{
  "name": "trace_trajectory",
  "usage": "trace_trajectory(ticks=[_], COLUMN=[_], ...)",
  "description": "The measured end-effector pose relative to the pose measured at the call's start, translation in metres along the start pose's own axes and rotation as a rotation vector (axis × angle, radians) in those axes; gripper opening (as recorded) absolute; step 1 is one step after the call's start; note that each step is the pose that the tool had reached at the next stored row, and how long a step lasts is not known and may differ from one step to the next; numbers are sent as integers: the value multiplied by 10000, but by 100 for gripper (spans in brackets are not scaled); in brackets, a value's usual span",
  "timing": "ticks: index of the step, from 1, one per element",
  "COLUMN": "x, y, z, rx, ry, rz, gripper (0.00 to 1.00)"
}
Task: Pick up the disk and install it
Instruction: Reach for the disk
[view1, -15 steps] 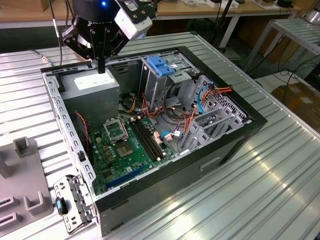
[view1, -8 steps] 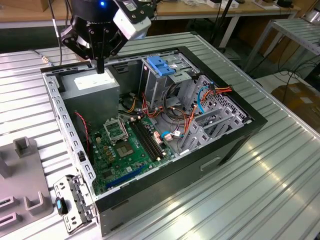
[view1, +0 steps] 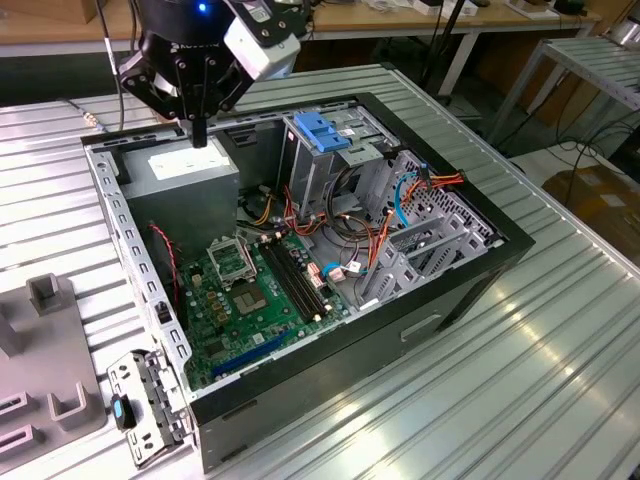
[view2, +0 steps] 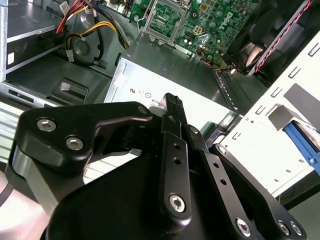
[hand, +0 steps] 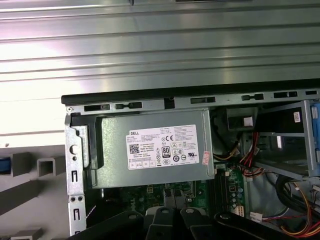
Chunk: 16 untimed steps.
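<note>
My gripper (view1: 199, 138) hangs over the far left corner of the open computer case (view1: 470, 290), just above the grey power supply (view1: 185, 165). Its black fingers (view2: 172, 102) are shut together with nothing between them. In the first wrist view the power supply (hand: 155, 150) with its white label lies straight below me. A bright blue strip (view2: 301, 141) shows beyond the case wall beside a grey fixture, and again as a blue strip (hand: 3, 165). It looks like a side rail of the disk, whose dark body is out of view.
Inside the case lie the green motherboard (view1: 245, 290), a tall metal cage (view1: 315, 170) topped by a light-blue plastic block (view1: 322, 130), and red, orange and blue cables (view1: 400, 200). A grey slotted fixture (view1: 45, 360) stands on the ribbed metal table (view1: 520, 400) at the exterior view's left.
</note>
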<state>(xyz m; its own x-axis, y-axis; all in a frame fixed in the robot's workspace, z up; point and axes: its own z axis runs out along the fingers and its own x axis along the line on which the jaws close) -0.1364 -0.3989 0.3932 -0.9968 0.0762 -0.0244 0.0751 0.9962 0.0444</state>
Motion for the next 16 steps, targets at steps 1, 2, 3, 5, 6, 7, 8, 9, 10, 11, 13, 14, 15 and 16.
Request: trace_trajectory(ticks=[1,2,3,5,6,7,8,9,10,11,13,14,15,16], x=[2,5,8,15,17,19,21,24,26,29,34,36,39,41], y=[0,0,-1,-1,-1,-1,-2,-2,-2,-2,-3,-3,-3,-3], z=[0,0,0,0,0,0,0,0,-1,-1,-1,-1,-1,-1], rx=[0,-1,0,0,0,0,0,0,0,0,0,0,0,0], ry=[0,0,0,0,0,0,0,0,0,0,0,0,0,0], rz=[0,-1,0,0,0,0,0,0,0,0,0,0,0,0], gripper=[11,11,11,11,11,11,11,11,11,11,11,11,11,11])
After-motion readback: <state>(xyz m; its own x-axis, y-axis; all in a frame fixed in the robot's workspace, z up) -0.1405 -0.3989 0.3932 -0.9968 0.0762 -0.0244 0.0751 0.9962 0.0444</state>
